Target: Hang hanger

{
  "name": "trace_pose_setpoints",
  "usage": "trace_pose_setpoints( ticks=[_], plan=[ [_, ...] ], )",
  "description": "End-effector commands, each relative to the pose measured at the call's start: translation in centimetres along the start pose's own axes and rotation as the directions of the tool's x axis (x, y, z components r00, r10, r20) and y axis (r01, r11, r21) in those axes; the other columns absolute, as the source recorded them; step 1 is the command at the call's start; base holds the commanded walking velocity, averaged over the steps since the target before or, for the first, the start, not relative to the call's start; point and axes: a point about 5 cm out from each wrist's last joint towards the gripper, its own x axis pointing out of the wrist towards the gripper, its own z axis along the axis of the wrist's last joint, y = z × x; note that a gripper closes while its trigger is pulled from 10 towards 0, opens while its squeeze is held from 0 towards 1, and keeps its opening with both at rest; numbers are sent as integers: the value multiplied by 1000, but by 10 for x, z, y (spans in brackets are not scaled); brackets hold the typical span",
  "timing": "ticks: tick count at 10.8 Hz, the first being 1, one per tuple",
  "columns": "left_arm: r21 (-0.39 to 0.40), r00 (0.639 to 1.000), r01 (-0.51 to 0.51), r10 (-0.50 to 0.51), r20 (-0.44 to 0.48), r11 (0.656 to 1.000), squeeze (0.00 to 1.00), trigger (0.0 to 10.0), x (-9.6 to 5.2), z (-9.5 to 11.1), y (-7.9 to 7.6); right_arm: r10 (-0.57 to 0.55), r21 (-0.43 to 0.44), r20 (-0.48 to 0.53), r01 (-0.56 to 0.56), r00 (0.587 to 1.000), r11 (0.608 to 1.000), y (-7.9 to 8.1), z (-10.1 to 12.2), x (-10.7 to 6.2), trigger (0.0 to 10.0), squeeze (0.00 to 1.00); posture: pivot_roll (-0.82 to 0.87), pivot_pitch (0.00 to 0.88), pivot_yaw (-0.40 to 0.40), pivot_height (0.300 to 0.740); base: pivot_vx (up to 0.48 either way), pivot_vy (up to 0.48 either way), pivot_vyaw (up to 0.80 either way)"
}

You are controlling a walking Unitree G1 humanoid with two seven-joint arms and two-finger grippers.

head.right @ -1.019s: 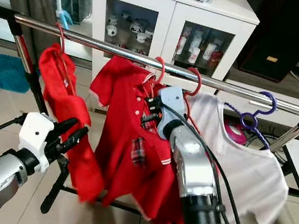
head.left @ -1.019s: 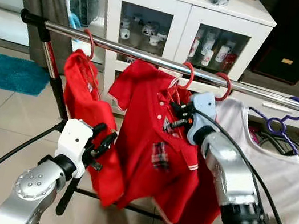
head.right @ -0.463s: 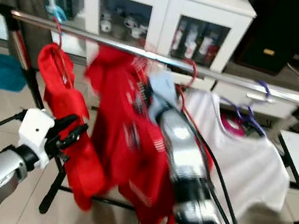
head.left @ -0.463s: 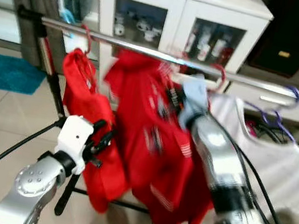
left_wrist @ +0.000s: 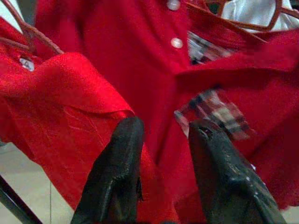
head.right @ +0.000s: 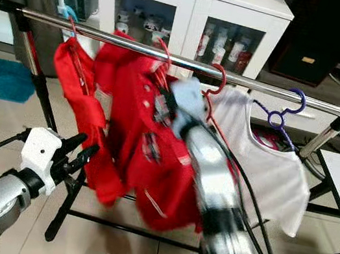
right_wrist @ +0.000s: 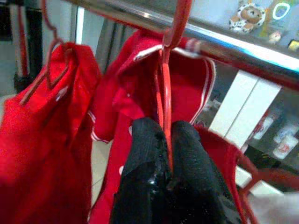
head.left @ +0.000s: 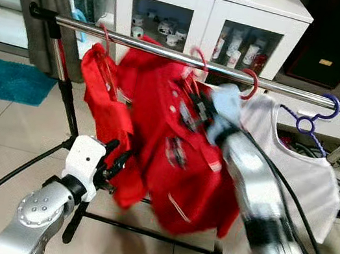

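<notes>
The right gripper (right_wrist: 166, 154) pinches the stem of the red hanger (right_wrist: 169, 56) and has lifted it and its red polo shirt (head.left: 179, 148) slightly, with the hook now over the bar, so the hanging looks almost done. I count four hangers on the rail, three red and one purple hanger (head.left: 313, 116), with three red clothes and one white shirt (head.left: 301, 170). The left gripper (left_wrist: 161, 163) hangs low by the left red top (head.left: 104, 105), its fingers spread apart.

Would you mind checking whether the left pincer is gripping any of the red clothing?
No, in the left wrist view the left pincer has its fingers apart, with the red shirt beyond them.
</notes>
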Motion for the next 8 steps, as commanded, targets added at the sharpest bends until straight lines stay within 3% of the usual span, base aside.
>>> trace_pose_setpoints(
  ticks=[1,4,8],
  plan=[
    [-21,1000,-7,7,10,1000,0,10000,0,1,0,25,-2,57,-25,998,1000,2,11,-8,0,0,93,17,-52,740,0,0,0],
    [-24,1000,-13,14,23,1000,0,10000,4,4,2,37,88,6,-38,999,995,14,-1,-29,0,0,85,16,-42,740,-87,0,0],
    [-28,999,-25,26,33,999,0,10000,5,6,2,80,77,-64,-75,995,994,24,-7,-32,0,0,90,21,-56,740,-262,0,0]
  ],
)
